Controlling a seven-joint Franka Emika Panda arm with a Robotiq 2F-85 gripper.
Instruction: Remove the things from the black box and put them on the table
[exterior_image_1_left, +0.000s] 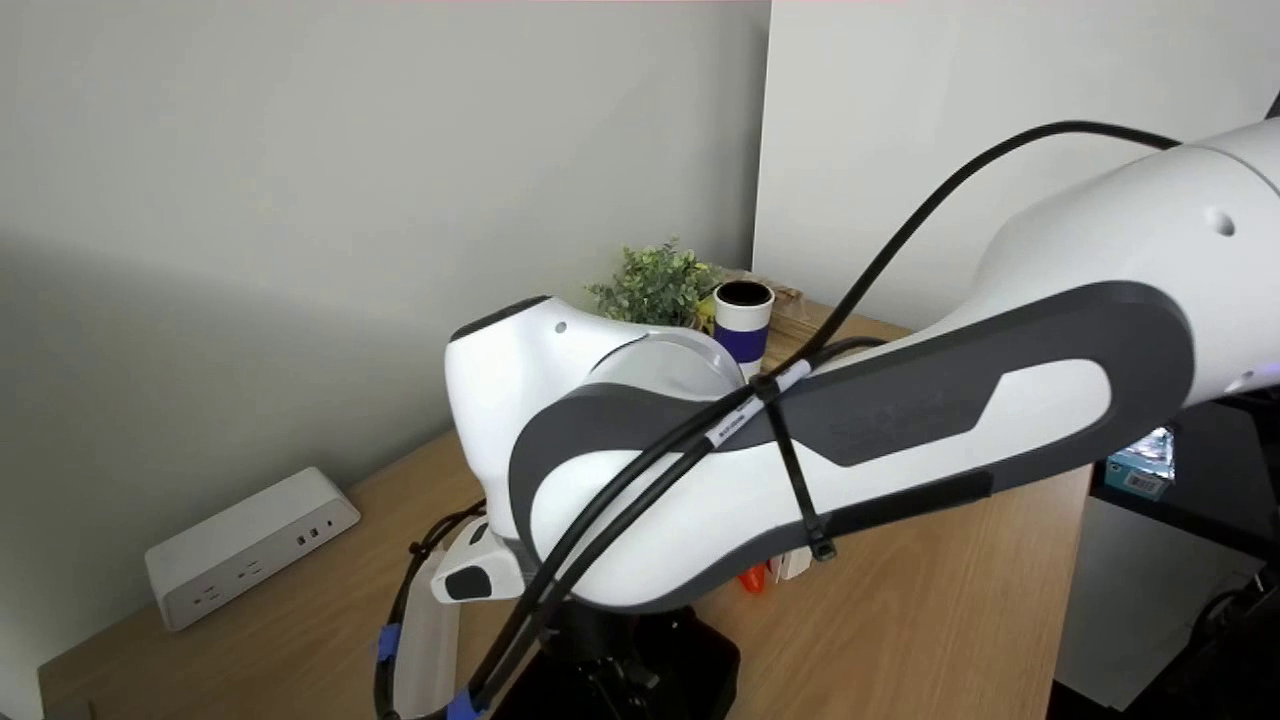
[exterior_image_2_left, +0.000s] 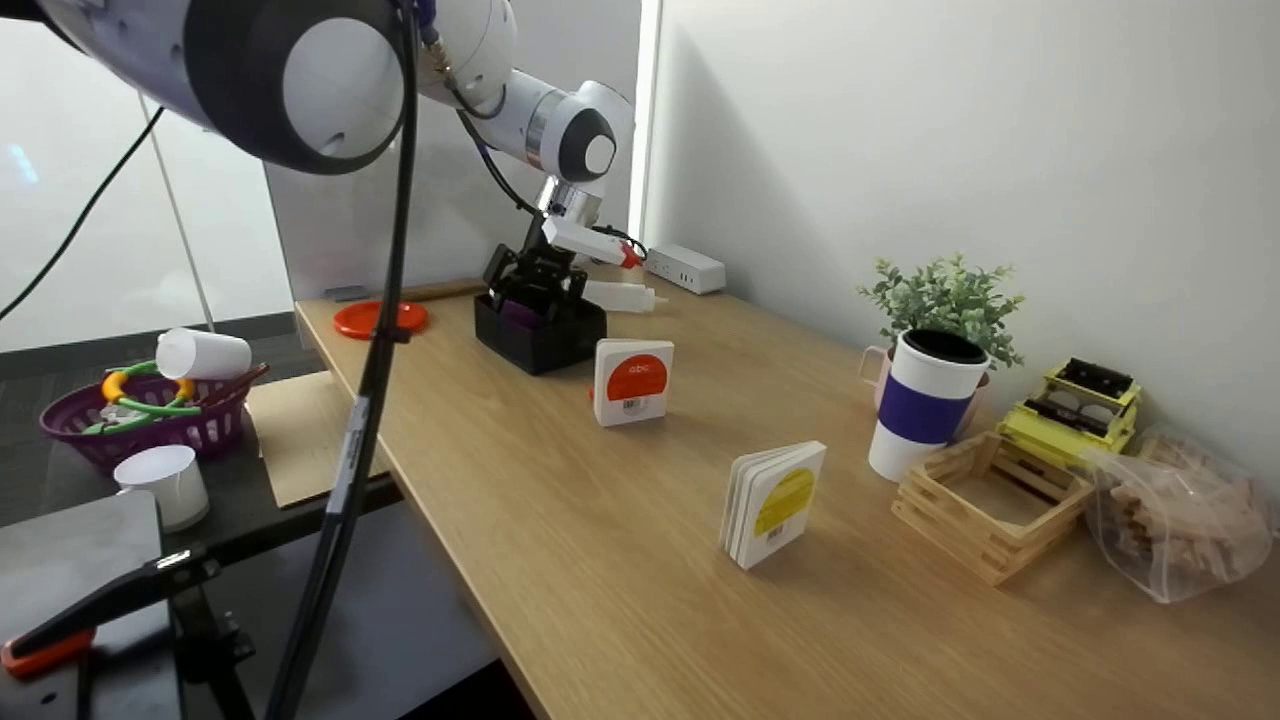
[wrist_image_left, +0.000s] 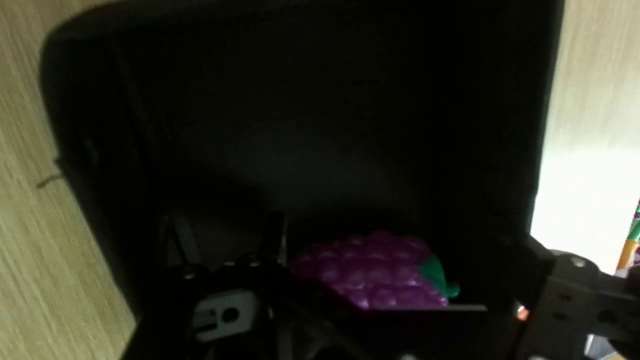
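My gripper (exterior_image_2_left: 540, 298) and the box (exterior_image_2_left: 570, 345) are black; the berry-shaped thing (wrist_image_left: 365, 270) is purple with a green leaf, the table (exterior_image_2_left: 600, 530) light brown, wood-grained. In an exterior view, the far white book (exterior_image_2_left: 634, 384) has a red-orange patch, the near white book (exterior_image_2_left: 775, 505) a yellow one.

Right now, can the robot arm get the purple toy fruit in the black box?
Probably yes. The black box is uncovered on top, and the gripper reaches down into it, open, close to the purple toy fruit. The wrist view is too dark to tell whether they touch.
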